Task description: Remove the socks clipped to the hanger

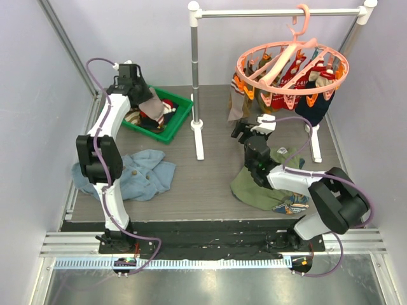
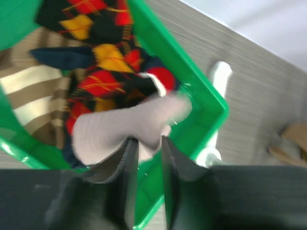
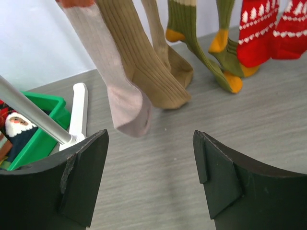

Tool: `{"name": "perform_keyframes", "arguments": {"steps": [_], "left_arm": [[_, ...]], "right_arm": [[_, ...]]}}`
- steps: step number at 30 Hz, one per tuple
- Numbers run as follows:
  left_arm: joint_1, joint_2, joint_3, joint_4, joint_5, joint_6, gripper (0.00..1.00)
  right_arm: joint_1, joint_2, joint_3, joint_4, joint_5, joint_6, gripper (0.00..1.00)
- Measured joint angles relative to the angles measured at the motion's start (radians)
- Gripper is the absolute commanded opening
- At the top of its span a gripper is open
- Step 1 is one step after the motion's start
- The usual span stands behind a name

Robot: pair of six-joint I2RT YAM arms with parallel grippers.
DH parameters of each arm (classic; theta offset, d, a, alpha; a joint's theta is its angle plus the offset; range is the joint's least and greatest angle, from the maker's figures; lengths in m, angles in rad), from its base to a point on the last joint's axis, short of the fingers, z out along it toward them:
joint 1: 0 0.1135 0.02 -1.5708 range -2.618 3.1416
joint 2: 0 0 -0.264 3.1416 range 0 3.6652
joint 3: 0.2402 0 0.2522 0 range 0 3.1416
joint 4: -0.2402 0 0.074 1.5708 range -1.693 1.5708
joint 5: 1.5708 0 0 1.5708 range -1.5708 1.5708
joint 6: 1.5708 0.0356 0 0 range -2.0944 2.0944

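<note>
The bench (image 1: 210, 184) carries the rail (image 1: 280, 11), and from it, far right, hangs the pink hanger (image 1: 280, 67) with most of the socks (image 1: 315, 111) clipped round its ring. At far left sits the green tray (image 1: 178, 121), with several loose ones inside.

The step in hand, as I read it, is the drop. I'd open the left jaws fully and lift straight up, so nothing drapes over the rim. For the next pull I'd line the right arm up on the pinkish hanging sock (image 3: 127, 105) nearest it, gripping high by the peg and drawing down steadily.

The left jaws are opening, having just let go of a pale ribbed sock (image 2: 110, 132) that is dropping into the tray. The right jaws gape wide, holding nothing and touching nothing, just short of the hanging socks.
</note>
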Motion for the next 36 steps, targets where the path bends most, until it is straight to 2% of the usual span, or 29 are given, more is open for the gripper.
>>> {"name": "perform_keyframes", "arguments": {"steps": [1,2,6,7,8,15,18,19,21,22,23,24,26,31,36], "left_arm": [[0.011,0.012,0.006,-0.006,-0.007,-0.001,0.5],[0.022,0.022,0.013,-0.013,-0.015,-0.002,0.61],[0.051,0.035,0.037,-0.045,-0.025,-0.004,0.77],[0.058,0.035,0.045,-0.055,-0.024,-0.005,0.85],[0.06,0.035,0.048,-0.06,-0.021,-0.005,0.99],[0.048,-0.042,0.004,-0.095,0.033,-0.003,1.0],[0.036,-0.143,-0.068,-0.101,0.048,-0.002,1.0],[0.033,-0.176,-0.091,-0.104,0.049,-0.002,1.0],[0.021,-0.261,-0.156,-0.09,0.048,-0.003,1.0],[0.015,-0.304,-0.183,-0.085,0.048,-0.002,1.0],[0.006,-0.344,-0.209,-0.079,0.048,-0.001,1.0],[-0.004,-0.376,-0.224,-0.077,0.048,0.002,1.0],[-0.024,-0.42,-0.238,-0.066,0.048,0.007,1.0],[-0.067,-0.478,-0.284,-0.026,0.081,0.023,1.0],[-0.126,-0.52,-0.345,0.016,0.085,0.039,1.0]], "right_arm": [[-0.002,0.012,0.001,0.023,-0.004,-0.013,0.8],[-0.003,0.025,0.002,0.049,-0.011,-0.024,0.8],[-0.014,0.096,0.011,0.147,-0.026,-0.072,0.8],[-0.019,0.125,0.019,0.174,-0.026,-0.088,0.8],[-0.024,0.155,0.028,0.199,-0.026,-0.103,0.8],[-0.061,0.329,0.092,0.359,-0.074,-0.215,0.81],[-0.075,0.382,0.156,0.381,-0.092,-0.23,0.74],[-0.079,0.393,0.172,0.386,-0.096,-0.232,0.6],[-0.087,0.414,0.206,0.396,-0.123,-0.241,0.45],[-0.089,0.422,0.219,0.399,-0.134,-0.244,0.33],[-0.092,0.426,0.229,0.401,-0.146,-0.248,0.28],[-0.093,0.427,0.233,0.401,-0.16,-0.252,0.17],[-0.096,0.426,0.235,0.404,-0.179,-0.255,0.03],[-0.097,0.402,0.223,0.359,-0.233,-0.247,0.01],[-0.097,0.297,0.174,0.293,-0.38,-0.225,0.01]]}}
